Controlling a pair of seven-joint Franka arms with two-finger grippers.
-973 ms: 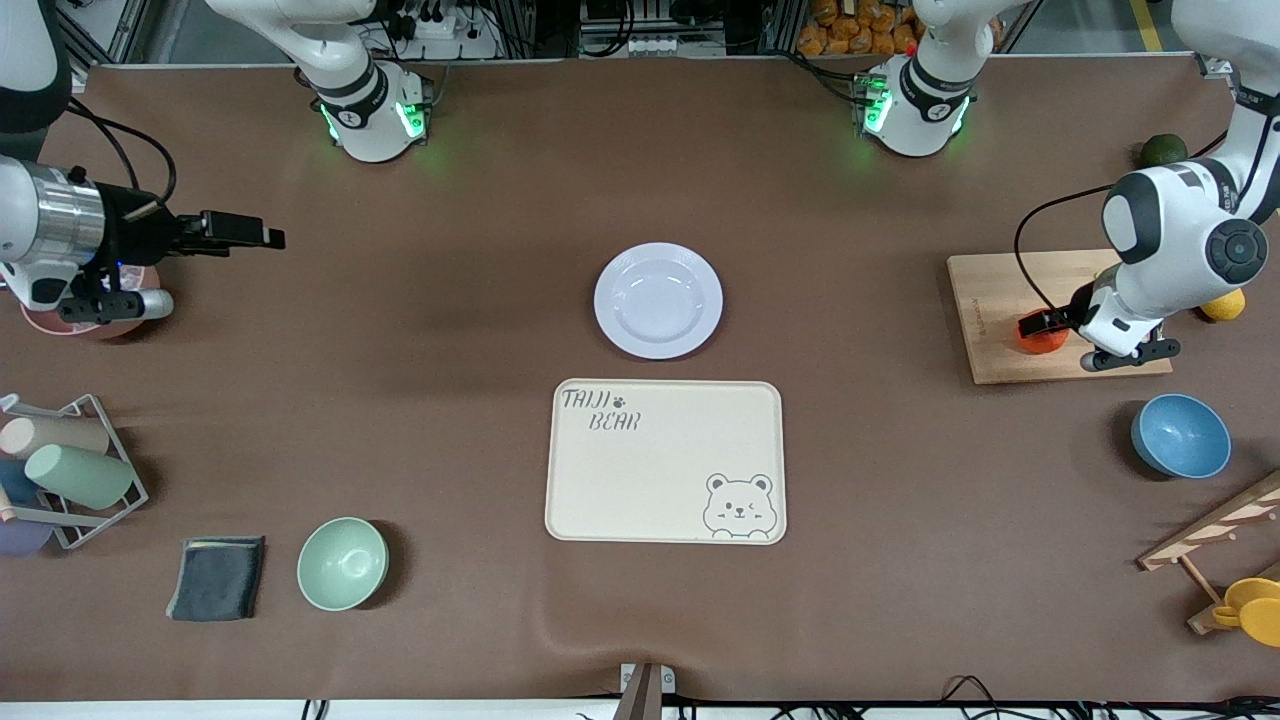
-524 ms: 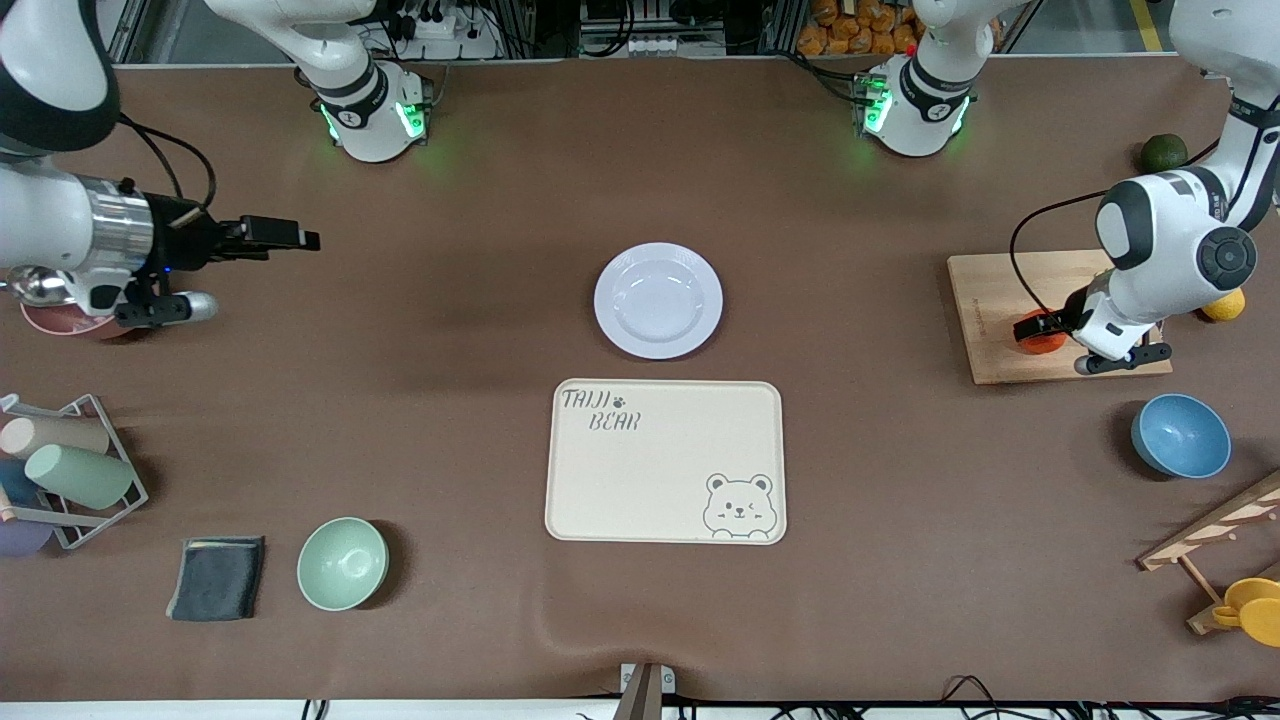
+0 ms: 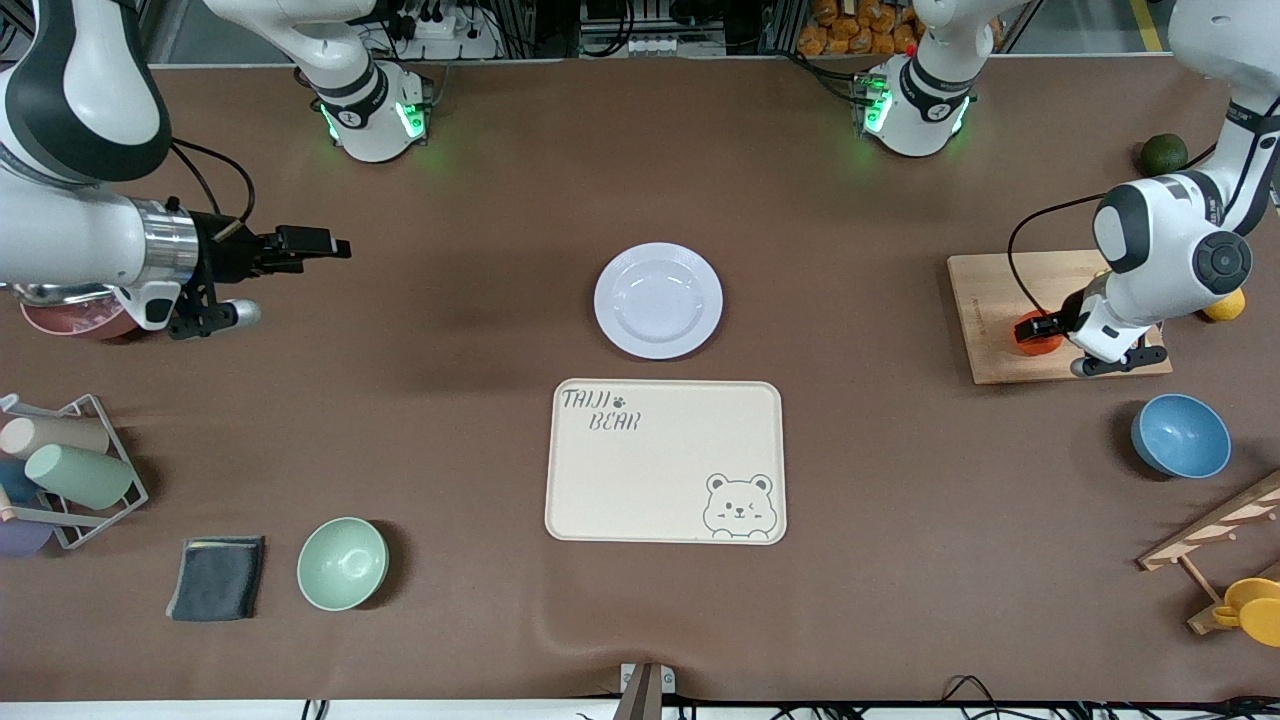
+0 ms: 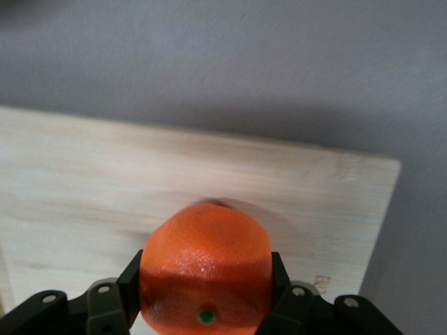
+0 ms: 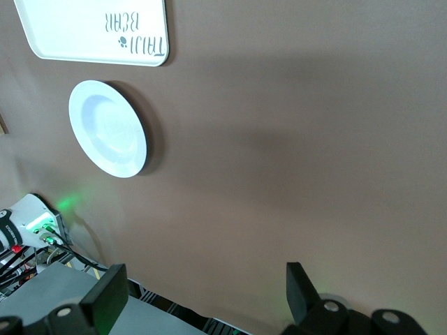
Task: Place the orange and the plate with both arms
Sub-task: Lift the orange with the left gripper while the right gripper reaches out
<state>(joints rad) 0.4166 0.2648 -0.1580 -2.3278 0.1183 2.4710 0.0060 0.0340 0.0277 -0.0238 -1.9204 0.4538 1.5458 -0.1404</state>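
The orange (image 3: pixel 1035 334) is on the wooden cutting board (image 3: pixel 990 290) at the left arm's end of the table. My left gripper (image 3: pixel 1040 328) is shut on it; in the left wrist view the orange (image 4: pixel 206 269) fills the gap between both fingers, just over the board (image 4: pixel 84 181). The pale lavender plate (image 3: pixel 658 300) lies in the table's middle, just farther from the front camera than the beige bear tray (image 3: pixel 665 460). My right gripper (image 3: pixel 325 243) is open and empty over bare table at the right arm's end. The right wrist view shows the gripper (image 5: pixel 202 296), the plate (image 5: pixel 110 128) and the tray (image 5: pixel 91 31).
A lemon (image 3: pixel 1224 304) and a dark green fruit (image 3: pixel 1163 152) lie by the board. A blue bowl (image 3: pixel 1180 435) sits nearer the camera. A mint bowl (image 3: pixel 342 563), grey cloth (image 3: pixel 217 577), cup rack (image 3: pixel 70 470) and pink dish (image 3: pixel 70 318) are at the right arm's end.
My right arm has moved toward the table's middle, its gripper still open. My left gripper has lowered slightly and closed on the orange.
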